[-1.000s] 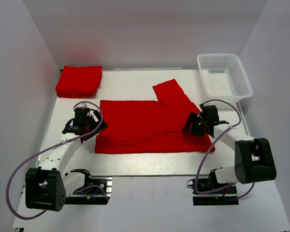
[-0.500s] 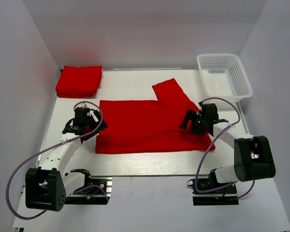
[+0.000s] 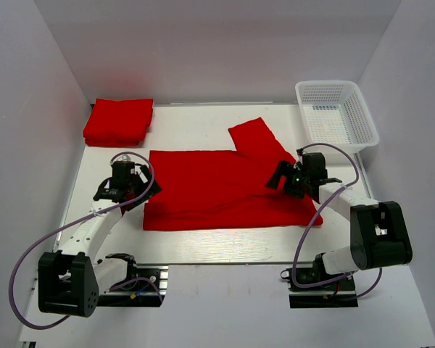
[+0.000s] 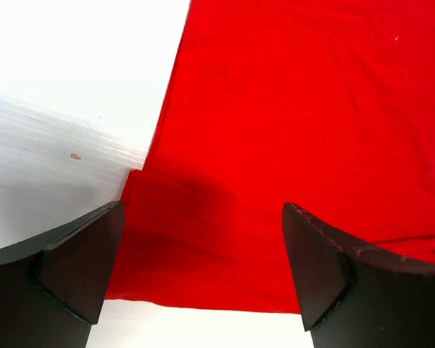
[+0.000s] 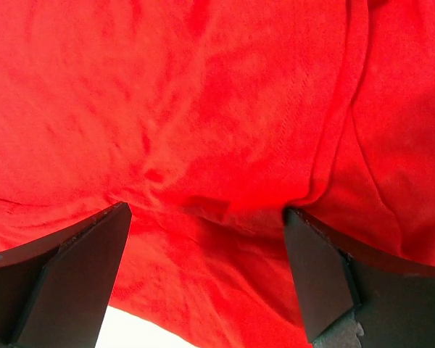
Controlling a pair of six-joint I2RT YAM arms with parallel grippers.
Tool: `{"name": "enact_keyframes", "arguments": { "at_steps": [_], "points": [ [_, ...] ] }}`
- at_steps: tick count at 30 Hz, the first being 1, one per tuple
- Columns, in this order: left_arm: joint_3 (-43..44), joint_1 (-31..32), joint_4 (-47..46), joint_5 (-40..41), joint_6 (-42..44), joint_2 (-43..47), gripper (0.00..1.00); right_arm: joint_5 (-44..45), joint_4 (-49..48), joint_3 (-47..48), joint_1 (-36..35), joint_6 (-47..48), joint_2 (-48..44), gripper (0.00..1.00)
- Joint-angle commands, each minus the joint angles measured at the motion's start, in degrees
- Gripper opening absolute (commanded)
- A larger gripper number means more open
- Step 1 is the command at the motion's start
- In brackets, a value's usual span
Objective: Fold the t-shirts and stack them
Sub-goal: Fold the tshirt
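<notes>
Red knit cloth covers the middle of the bench (image 3: 203, 246). One shirt (image 3: 217, 190) lies flat as a long rectangle, with a sleeve (image 3: 255, 136) jutting from its right part toward the far edge, slanting left. A stack (image 3: 119, 120) of folded shirts sits in the far left corner, and a mesh basket (image 3: 326, 84) in the far right one.

We judge the fold to be partway done. The body looks doubled lengthwise, since a second layer shows along its near edge, while the sleeve is not yet tucked in.

Our left gripper (image 4: 203, 268) hangs over the shirt's near left corner, fingers spread wide with nothing between them. Our right gripper (image 5: 206, 268) hangs over the right end, just near of the sleeve, equally released. We cannot tell whether its tips touch the cloth.

Next, we think, each gripper must come down and pinch its end. The left needs both layers at the hem; the right has to catch the seam ridge.

Up close the fabric is matte, soft and limp. It shows shallow wrinkles, a stitched seam and a rumpled fold under the right gripper, so it will likely sag and slide.
</notes>
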State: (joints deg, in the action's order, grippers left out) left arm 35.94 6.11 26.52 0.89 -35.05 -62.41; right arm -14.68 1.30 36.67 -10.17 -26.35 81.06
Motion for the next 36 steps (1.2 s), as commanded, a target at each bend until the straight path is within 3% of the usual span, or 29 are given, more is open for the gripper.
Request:
{"name": "enact_keyframes", "arguments": {
  "at_steps": [1, 14, 15, 17, 18, 19, 21, 36],
  "points": [
    [-0.4, -0.2, -0.9, -0.2, 0.2, 0.9, 1.0, -0.6, -5.2, 1.3, 0.0, -1.5, -0.5, 0.9],
    [-1.0, -0.2, -1.4, -0.2, 0.2, 0.9, 1.0, 7.6, -3.1, 1.7, -0.1, -5.6, 3.3, 0.9],
    [-1.0, -0.2, -1.4, -0.2, 0.2, 0.9, 1.0, 7.9, -3.8, 1.7, -0.1, -5.7, 3.6, 0.86],
    [-1.0, -0.2, -1.4, -0.2, 0.2, 0.9, 1.0, 8.0, -4.3, 1.5, -0.2, -6.3, 4.3, 0.71],
    [-1.0, -0.2, -1.4, -0.2, 0.2, 0.9, 1.0, 7.9, -4.6, 1.3, -0.1, -6.4, 4.3, 0.56],
    [-1.0, -0.2, -1.4, -0.2, 0.2, 0.9, 1.0, 7.6, -4.9, 1.3, 0.0, -6.4, 4.5, 0.27],
    [-1.0, -0.2, -1.4, -0.2, -0.4, 0.9, 1.0, 8.0, -4.8, 1.2, -0.2, -6.5, 4.4, 0.02],
    [-1.5, -0.2, -1.4, -1.2, -0.4, 1.4, 1.0, 5.4, -4.1, 4.7, -0.3, -5.4, 0.6, 0.0]
  ]
}}
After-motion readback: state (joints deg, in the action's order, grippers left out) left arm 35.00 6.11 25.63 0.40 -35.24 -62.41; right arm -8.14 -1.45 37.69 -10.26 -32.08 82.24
